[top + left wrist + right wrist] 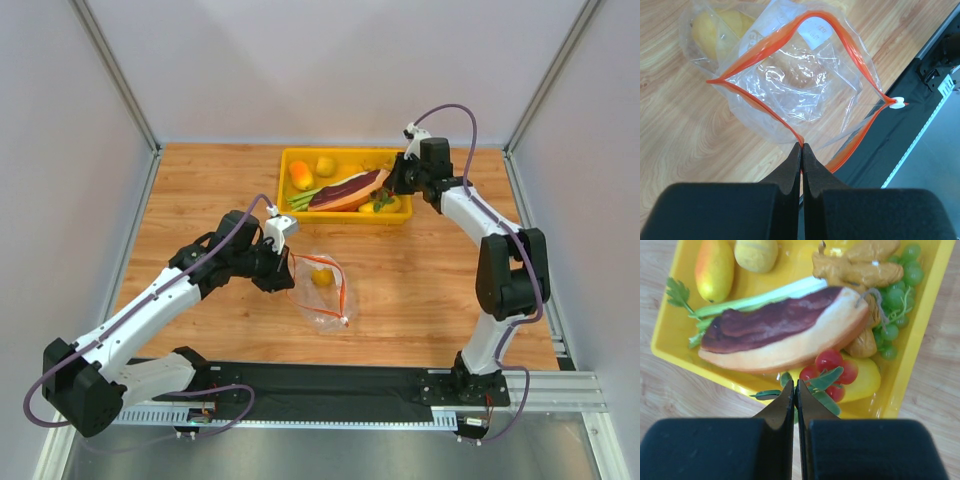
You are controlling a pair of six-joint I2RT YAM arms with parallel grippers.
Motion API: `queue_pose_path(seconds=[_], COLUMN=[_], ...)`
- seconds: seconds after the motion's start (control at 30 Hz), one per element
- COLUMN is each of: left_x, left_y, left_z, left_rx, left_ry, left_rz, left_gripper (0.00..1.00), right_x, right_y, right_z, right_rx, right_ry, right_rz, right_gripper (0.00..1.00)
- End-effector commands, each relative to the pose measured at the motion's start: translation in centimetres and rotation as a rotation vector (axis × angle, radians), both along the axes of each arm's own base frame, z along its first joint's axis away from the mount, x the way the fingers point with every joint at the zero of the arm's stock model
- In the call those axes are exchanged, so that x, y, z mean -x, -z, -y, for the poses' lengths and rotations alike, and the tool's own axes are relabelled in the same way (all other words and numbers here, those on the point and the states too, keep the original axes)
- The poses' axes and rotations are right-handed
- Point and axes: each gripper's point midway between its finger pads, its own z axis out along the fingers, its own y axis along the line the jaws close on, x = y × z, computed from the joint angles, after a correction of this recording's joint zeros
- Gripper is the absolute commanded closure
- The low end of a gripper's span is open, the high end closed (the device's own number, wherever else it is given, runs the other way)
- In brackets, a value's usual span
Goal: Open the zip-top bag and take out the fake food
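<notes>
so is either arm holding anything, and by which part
The left jaws pinch the zip-top bag by its red-orange zip strip. The right jaws are shut at the yellow tray; whether they grip anything cannot be told.

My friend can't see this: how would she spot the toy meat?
Find the yellow tray at the wooden table's far side. The meat slice lies across its middle: a broad slab, dark maroon with a tan rind, unlike the thin green leek beside it.

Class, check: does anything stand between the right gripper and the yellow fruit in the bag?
The yellow tray's near wall stands between the right gripper and the zip-top bag. Only the bag's own plastic surrounds the yellow fruit; the left gripper pinches the zip strip, mouth open.
</notes>
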Motion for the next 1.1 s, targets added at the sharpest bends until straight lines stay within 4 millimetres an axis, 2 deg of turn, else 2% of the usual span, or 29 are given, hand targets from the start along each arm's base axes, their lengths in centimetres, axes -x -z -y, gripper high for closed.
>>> queue_pose_path(seconds=[0.0, 0.13, 0.23, 0.3, 0.33, 0.43, 0.47, 0.5, 0.57, 0.63, 0.67, 0.73, 0.77, 0.8, 0.87, 0.93, 0.97, 1.0, 1.07], left_x=[-0.2, -0.3, -0.4, -0.3, -0.4, -0.4, -0.4, -0.5, -0.5, -0.6, -0.6, -0.5, -0.5, -0.5, -0.5, -0.6, -0.6, -0.6, -0.6], left_y=[-0.7, -0.4, -0.4, -0.3, -0.3, -0.2, -0.2, -0.2, -0.2, -0.2, -0.2, -0.1, -0.1, -0.1, -0.1, -0.2, -0.2, -0.2, -0.2], left_z=[0.2, 0.1, 0.2, 0.2, 0.2, 0.1, 0.1, 0.1, 0.1, 0.1, 0.1, 0.1, 0.1, 0.1, 0.0, 0.0, 0.0, 0.0, 0.0], left_rx=[0.0, -0.008, -0.011, -0.011, -0.012, -0.017, -0.02, -0.019, -0.023, -0.023, -0.023, -0.024, -0.023, -0.025, -0.026, -0.025, -0.025, -0.027, -0.026], left_ry=[0.015, 0.013, 0.011, 0.013, 0.014, 0.011, 0.009, 0.007, 0.007, 0.007, 0.008, 0.007, 0.007, 0.008, 0.006, 0.005, 0.004, 0.004, 0.004], left_rz=[0.026, 0.018, 0.016, 0.015, 0.014, 0.012, 0.015, 0.016, 0.015, 0.018, 0.016, 0.012, 0.013, 0.013, 0.016, 0.019, 0.021, 0.018, 0.02], left_gripper=[1.0, 1.0, 1.0, 1.0, 1.0, 1.0, 1.0, 1.0, 1.0, 1.0, 1.0, 1.0, 1.0, 1.0, 1.0, 1.0, 1.0, 1.0, 1.0], right_x=[-2.3, -3.3, -4.3, -6.2, -6.1, -7.8, -8.3, -8.7, -9.4, -9.9, -10.5, -11.0, -11.4, -11.5, -11.7, -11.5, -11.4, -11.4, -11.0], right_y=[-6.5, -9.3, -9.1, -8.9, -8.9, -7.7, -6.3, -7.0, -5.7, -5.7, -4.8, -4.8, -3.7, -4.0, -3.1, -2.7, -2.7, -2.6, -2.4], right_z=[-1.5, -2.8, -4.1, -5.3, -5.7, -7.0, -7.5, -8.3, -9.1, -10.3, -10.4, -11.1, -11.1, -11.4, -11.5, -11.7, -11.8, -11.8, -11.6], right_rx=[-0.098, -0.133, -0.148, -0.149, -0.15, -0.156, -0.159, -0.167, -0.154, -0.141, -0.129, -0.128, -0.123, -0.124, -0.118, -0.114, -0.115, -0.115, -0.108], right_ry=[-0.017, -0.035, -0.055, -0.067, -0.074, -0.083, -0.091, -0.104, -0.106, -0.117, -0.108, -0.103, -0.095, -0.093, -0.086, -0.086, -0.087, -0.089, -0.089], right_rz=[0.17, 0.222, 0.217, 0.209, 0.208, 0.179, 0.155, 0.175, 0.173, 0.194, 0.2, 0.214, 0.201, 0.208, 0.198, 0.193, 0.193, 0.191, 0.185], right_gripper=[1.0, 1.0, 1.0, 1.0, 1.0, 1.0, 1.0, 1.0, 1.0, 1.0, 1.0, 1.0, 1.0, 1.0, 0.99, 0.85, 0.72, 0.5, 0.4])
